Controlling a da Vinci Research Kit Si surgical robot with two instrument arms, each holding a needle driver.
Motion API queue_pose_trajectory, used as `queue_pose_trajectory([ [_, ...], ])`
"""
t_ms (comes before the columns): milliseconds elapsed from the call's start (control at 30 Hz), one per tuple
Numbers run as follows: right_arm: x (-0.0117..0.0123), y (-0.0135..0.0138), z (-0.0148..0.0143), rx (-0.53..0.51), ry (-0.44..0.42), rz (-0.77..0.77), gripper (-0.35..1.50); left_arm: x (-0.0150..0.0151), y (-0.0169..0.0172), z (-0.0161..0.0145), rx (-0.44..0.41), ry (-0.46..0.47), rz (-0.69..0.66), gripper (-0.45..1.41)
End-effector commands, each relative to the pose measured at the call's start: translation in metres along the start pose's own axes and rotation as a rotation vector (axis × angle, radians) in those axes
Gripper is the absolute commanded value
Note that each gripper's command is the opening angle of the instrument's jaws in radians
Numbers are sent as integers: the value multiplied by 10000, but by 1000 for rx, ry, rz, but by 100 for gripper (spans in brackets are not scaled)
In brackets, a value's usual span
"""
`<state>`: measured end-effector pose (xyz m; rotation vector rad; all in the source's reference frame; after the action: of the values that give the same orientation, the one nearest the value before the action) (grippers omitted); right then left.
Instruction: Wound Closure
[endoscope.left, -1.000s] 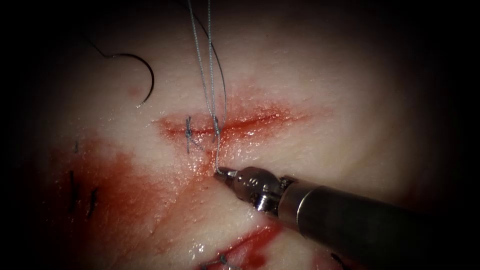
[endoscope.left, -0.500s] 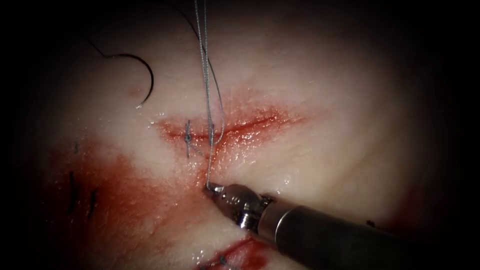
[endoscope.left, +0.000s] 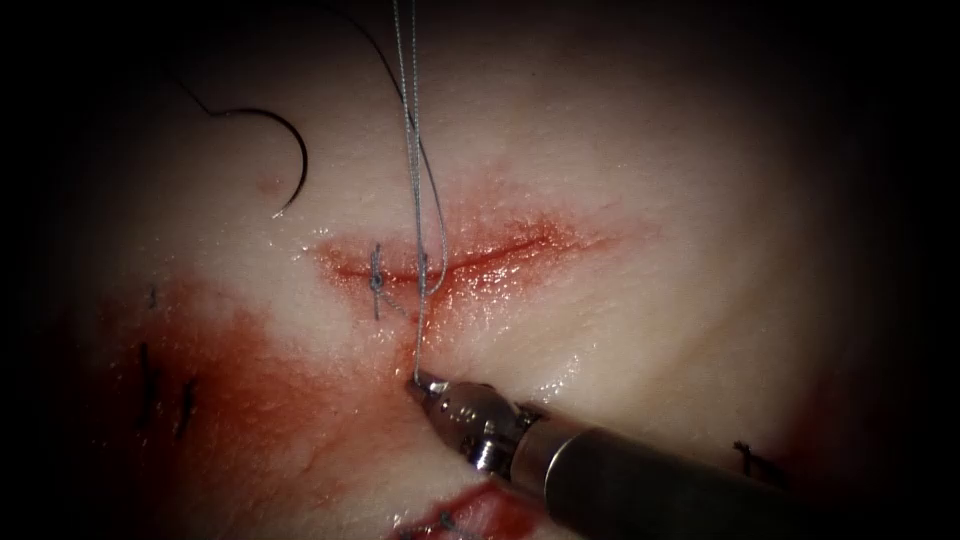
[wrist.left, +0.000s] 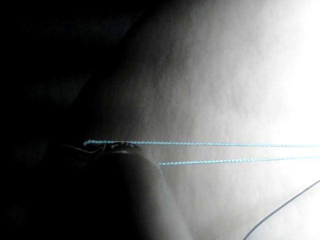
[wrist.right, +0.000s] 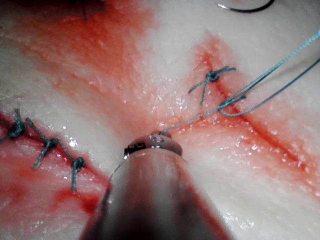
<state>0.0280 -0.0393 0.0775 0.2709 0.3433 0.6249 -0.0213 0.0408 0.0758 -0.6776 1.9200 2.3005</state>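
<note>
Your right hand (endoscope.left: 418, 382) is closed on the short end of the thread (endoscope.left: 412, 180), low on the tissue (endoscope.left: 640, 300) and just below the cut (endoscope.left: 450, 262). It has slid down and to the left in the last second, and the slack loop at the cut has grown smaller. The thread runs up from your jaws, crosses the cut at the new stitch (endoscope.left: 424, 266), and two strands go on up together toward the top of the endoscope view.

In the left wrist view those two strands (wrist.left: 225, 144) run tight to your left hand (wrist.left: 102, 147). It sits in the dark, so I cannot tell if it is closed.

The curved needle (endoscope.left: 285, 165) lies free on the tissue, up and left of the cut. Neither hand holds it, and it is not in the tissue.

One tied stitch (endoscope.left: 376, 280) sits just left of the new one.

To do this well, pull slow and even. Keep both pulls in one line across the cut. Watch the edges of the cut. Stop when they just touch, so the thread does not tear the tissue.
</note>
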Motion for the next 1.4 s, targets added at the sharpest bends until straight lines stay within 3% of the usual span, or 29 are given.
queue_pose_trajectory([
  [33, 4, -8, 6, 6, 0, -4, -35, 0, -3, 13, 7, 2, 0, -45],
  [533, -22, -29, -4, 59, -68, 30, -35, -3, -2, 17, 21, 18, -5, -45],
  [867, -20, -38, -7, 137, -76, 58, -35, -4, -3, 11, 21, 30, -16, -45],
  [967, -5, -30, -17, 130, 48, 66, -35, 3, -4, -1, -38, 60, -57, -45],
  [1400, 32, 5, -52, 109, 262, 119, -35, 70, -20, -115, -308, 185, -224, -45],
])
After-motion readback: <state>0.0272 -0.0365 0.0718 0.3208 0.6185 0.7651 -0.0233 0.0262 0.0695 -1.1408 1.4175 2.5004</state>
